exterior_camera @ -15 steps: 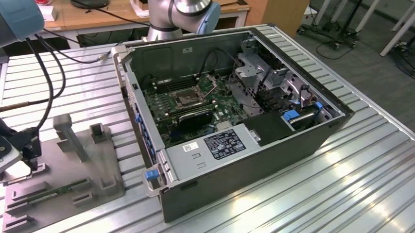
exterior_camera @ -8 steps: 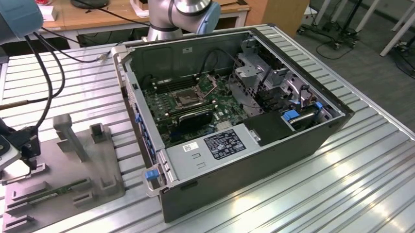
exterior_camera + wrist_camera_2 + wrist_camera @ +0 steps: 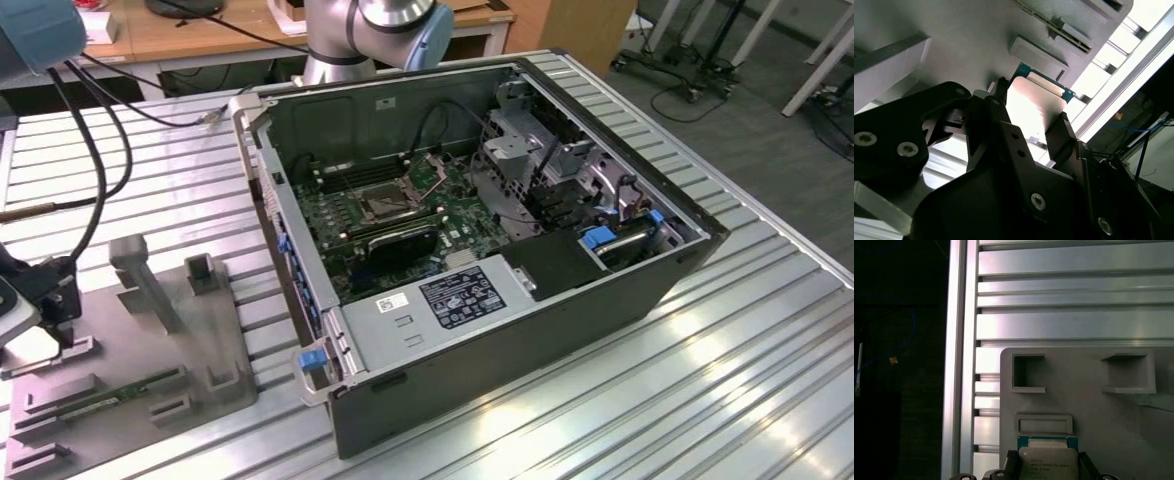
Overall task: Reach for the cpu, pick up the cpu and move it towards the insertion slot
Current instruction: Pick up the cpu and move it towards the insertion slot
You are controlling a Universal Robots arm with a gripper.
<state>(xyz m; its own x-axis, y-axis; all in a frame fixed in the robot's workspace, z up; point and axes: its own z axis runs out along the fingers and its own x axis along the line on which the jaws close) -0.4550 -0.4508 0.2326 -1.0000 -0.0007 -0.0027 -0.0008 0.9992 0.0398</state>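
exterior / bench: I see a slatted aluminium bench (image 3: 747, 380) with the open computer case (image 3: 534, 330) standing mid-bench.
exterior / insertion slot: the insertion slot (image 3: 380, 205) is a dark square in a silvery frame on the motherboard (image 3: 400, 245), inside the case.
exterior / tray: a grey tray (image 3: 147, 330) sits beside the case at the bench's near corner, on the exterior view's left. A green memory stick (image 3: 127, 392) lies along the tray's near edge.
exterior / arm: the arm (image 3: 363, 30) rises at the bench's far edge. Its tool end is over the tray's edge on the exterior view's left, well apart from the insertion slot.
second wrist / gripper: the gripper (image 3: 1031, 107) is closed on the cpu (image 3: 1036, 105), with black fingers (image 3: 1068, 137) against two opposite edges.
second wrist / cpu: pale metal face towards the camera, with green board rim showing along one edge and the tray right behind it. I can't tell if it is lifted or resting.
first wrist / cpu: it is clamped between the fingertips, just beside a shallow rectangular recess (image 3: 1044, 424) in the tray.
first wrist / tray: two deeper square pockets (image 3: 1029, 372) sit beyond that recess, and the tray's corner is near the bench's edge rail (image 3: 959, 340).
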